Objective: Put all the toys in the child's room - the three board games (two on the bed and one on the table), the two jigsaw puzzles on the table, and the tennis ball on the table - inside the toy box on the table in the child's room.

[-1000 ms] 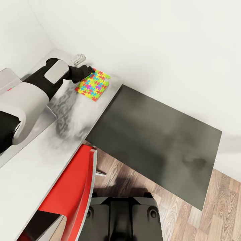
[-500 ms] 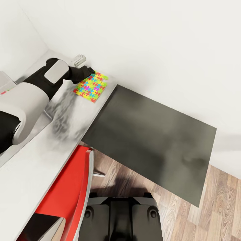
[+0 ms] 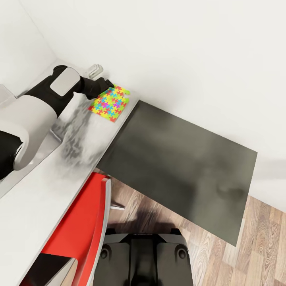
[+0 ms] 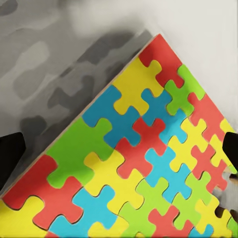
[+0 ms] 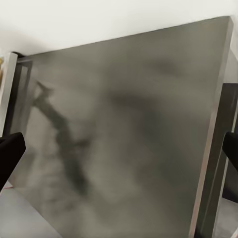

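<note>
A jigsaw puzzle (image 3: 109, 104), a thin square of yellow, pink, green and blue pieces, lies on the light grey table (image 3: 47, 186) near the wall, beside the dark grey wing (image 3: 178, 167). A green corner pokes out past its far edge. My left gripper (image 3: 107, 84) is at the puzzle's far-left edge. In the left wrist view the puzzle (image 4: 139, 148) lies close below the open left gripper (image 4: 119, 148), whose dark fingertips (image 4: 10, 153) stand wide apart. My right gripper (image 5: 119, 148) is open over the dark wing (image 5: 129, 124). A pale grey rim, seemingly the toy box (image 3: 51, 141), shows under my left forearm.
A red chair (image 3: 79, 230) stands tucked against the table's front edge, just left of my base (image 3: 143, 258). A small grey-white object (image 3: 94, 70) sits against the wall behind the puzzle. Wooden floor (image 3: 258, 246) shows at the lower right.
The head view shifted a little at first. My left arm has since edged slightly toward the wall at the puzzle's far edge. The puzzle has barely moved.
</note>
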